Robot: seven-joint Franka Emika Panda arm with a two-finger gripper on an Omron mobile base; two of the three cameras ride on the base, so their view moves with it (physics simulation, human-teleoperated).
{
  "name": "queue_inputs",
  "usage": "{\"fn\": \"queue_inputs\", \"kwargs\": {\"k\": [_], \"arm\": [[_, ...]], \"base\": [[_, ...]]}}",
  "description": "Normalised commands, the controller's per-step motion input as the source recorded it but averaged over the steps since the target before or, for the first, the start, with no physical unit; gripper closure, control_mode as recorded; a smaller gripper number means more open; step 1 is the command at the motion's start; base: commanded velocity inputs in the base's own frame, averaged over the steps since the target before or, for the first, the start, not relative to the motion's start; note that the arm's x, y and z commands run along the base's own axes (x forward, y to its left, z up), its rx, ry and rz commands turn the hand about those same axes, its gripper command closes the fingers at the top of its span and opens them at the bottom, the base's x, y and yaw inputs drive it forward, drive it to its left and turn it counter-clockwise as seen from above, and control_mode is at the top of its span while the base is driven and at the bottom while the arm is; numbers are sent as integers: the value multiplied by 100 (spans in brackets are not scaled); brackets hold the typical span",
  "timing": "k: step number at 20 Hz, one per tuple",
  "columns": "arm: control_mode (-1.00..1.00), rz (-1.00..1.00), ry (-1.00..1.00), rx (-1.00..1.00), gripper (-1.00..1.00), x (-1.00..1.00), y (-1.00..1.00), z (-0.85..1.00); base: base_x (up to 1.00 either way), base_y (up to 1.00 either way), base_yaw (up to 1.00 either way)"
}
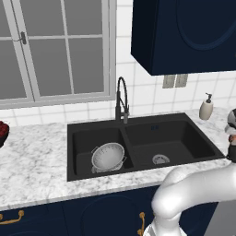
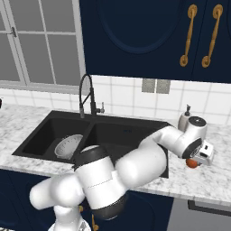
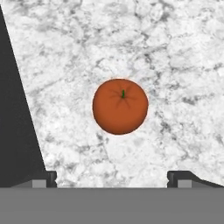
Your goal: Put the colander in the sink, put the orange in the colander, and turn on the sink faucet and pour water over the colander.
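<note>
From the hand view I am looking straight down on the orange, which sits at the centre of the frame on the white marble counter, its small green stem spot facing the camera. My gripper has its two dark fingertips spread wide at the bottom of that frame, one near each lower corner, released and holding nothing; the orange lies above the gap between them, clear of both tips. A dark edge of the sink runs down the left side of that frame. In the right base view the arm reaches across to the right of the frame, and the orange peeks out beneath the hand at the right middle, on the counter beside the right basin. The colander already rests in the left basin of the black sink, near the lower middle of the left base view, tilted slightly with its rim toward the camera. The sink faucet stands behind the divider between the basins, and a white soap dispenser stands at the right edge of that frame.
</note>
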Motion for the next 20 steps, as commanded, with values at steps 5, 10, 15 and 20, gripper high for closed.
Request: {"fn": "queue_inputs", "kwargs": {"k": [5,10,15,20], "arm": [[-100,0,0,0,-100,12,0,-30],[-100,0,0,0,-100,11,-9,-31],[-100,0,0,0,-100,21,-7,-23],[-100,0,0,0,-100,16,-14,-10]], "base": [[0,0,0],[0,0,0],[0,0,0],[0,0,0]]}}
